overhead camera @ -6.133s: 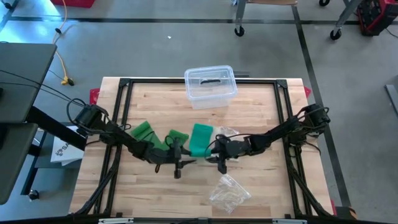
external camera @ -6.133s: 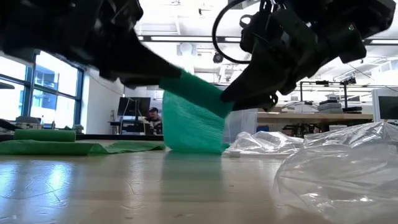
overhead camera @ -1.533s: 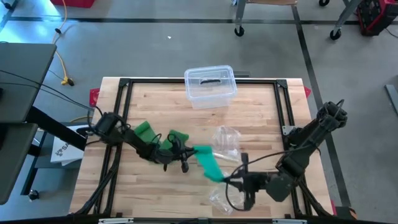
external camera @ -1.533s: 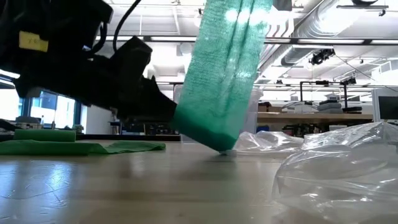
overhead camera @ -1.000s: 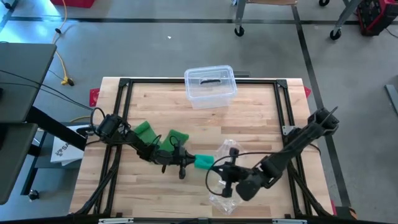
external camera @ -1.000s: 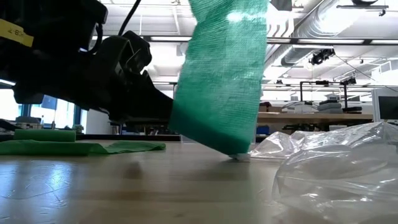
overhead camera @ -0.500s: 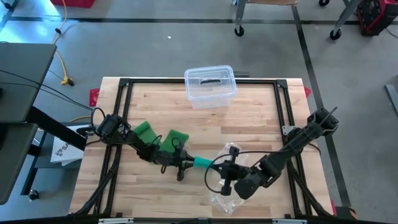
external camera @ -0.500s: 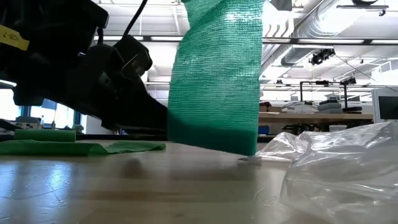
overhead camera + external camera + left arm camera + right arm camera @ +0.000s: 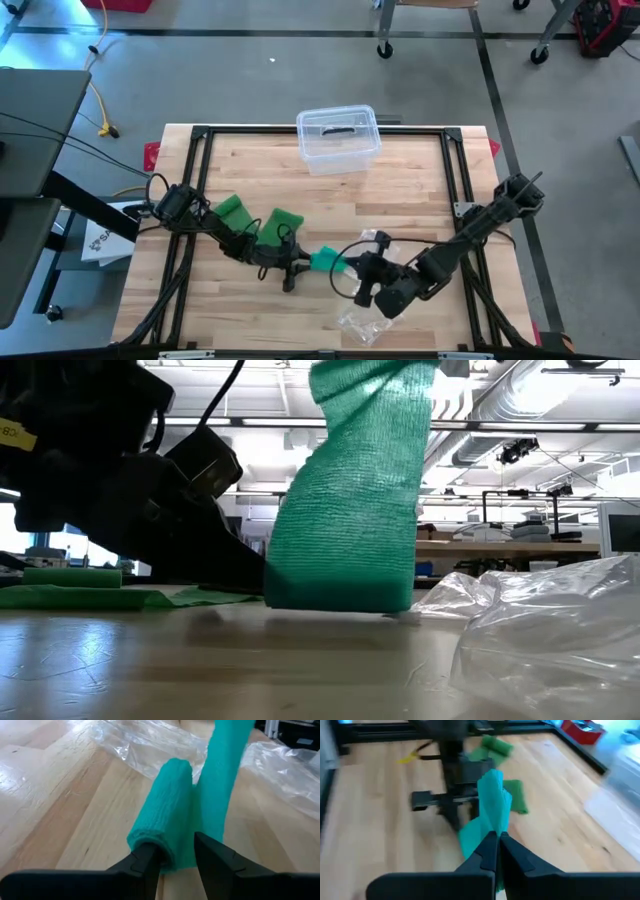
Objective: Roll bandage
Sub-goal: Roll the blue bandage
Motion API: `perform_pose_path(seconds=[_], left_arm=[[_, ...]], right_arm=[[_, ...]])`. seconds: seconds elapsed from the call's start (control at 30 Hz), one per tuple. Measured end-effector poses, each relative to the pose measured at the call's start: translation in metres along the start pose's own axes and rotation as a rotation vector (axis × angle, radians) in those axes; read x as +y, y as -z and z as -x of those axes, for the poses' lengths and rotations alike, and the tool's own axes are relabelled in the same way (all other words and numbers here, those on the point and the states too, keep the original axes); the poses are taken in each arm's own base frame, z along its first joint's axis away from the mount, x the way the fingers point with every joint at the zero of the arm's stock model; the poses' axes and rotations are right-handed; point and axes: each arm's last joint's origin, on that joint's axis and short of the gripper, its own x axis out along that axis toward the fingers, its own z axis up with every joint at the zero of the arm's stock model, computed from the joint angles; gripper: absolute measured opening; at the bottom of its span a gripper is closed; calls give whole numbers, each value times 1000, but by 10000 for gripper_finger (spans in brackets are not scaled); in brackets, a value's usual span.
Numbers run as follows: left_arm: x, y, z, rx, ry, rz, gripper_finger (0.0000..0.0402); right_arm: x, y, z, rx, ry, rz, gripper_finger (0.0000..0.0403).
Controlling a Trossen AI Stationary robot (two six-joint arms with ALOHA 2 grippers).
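A teal bandage [image 9: 325, 260] lies at the table's middle. Its rolled part [image 9: 162, 805] rests on the wood, and its free strip [image 9: 350, 530] rises from it. My left gripper [image 9: 175, 852] is low over the table and open, one finger on either side of the roll's near end. Above and to the right of the roll, my right gripper [image 9: 496, 837] is shut on the strip's top end. My left gripper has the roll's near end [image 9: 152, 847] between its open fingers, coming in nearly level from the table's left; I cannot tell whether a finger touches it. My right gripper pinches the strip's upper end [image 9: 492, 827] between its two fingers, slanting down from the right. The strip hangs below it to the roll on the table and is bunched at the top.
Two green bandages [image 9: 232, 208] [image 9: 285, 218] lie behind the left arm. A clear plastic box [image 9: 338, 135] stands at the far edge. Crumpled clear bags [image 9: 368, 318] [image 9: 375, 240] lie under and beside the right arm, one [image 9: 550, 630] large in the low view.
My left gripper has come down at the roll's end. My right gripper has risen and shut, still holding the strip. The strip has twisted and narrowed at its top, and its lower end now sits level on the table.
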Motion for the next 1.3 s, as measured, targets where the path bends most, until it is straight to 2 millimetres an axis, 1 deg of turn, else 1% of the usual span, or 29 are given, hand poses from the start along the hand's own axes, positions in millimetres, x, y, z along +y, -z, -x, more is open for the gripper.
perform_pose_path(seconds=[0.13,0.33,0.47,0.63,0.93,1.07,1.17,1.3], left_arm=[[0,0,0,-10,-27,-7,116],[0,-2,0,-29,-29,15,116],[-2,-6,0,-55,18,23,116],[-3,-6,0,-54,50,38,116],[-1,-3,3,-37,49,46,116],[0,-3,3,-38,50,47,116],[-2,-6,3,-77,63,58,116],[-5,-13,4,-127,128,35,116]], right_arm=[[-6,3,-3,38,40,-11,0],[-5,4,-3,71,-1,-11,0],[-4,4,-2,116,-64,-17,0],[-4,6,-1,124,-67,-9,0],[-8,15,11,186,-32,-2,0],[-9,15,13,199,-41,2,0],[-8,16,13,239,-86,33,0],[-9,15,12,212,-61,76,0]])
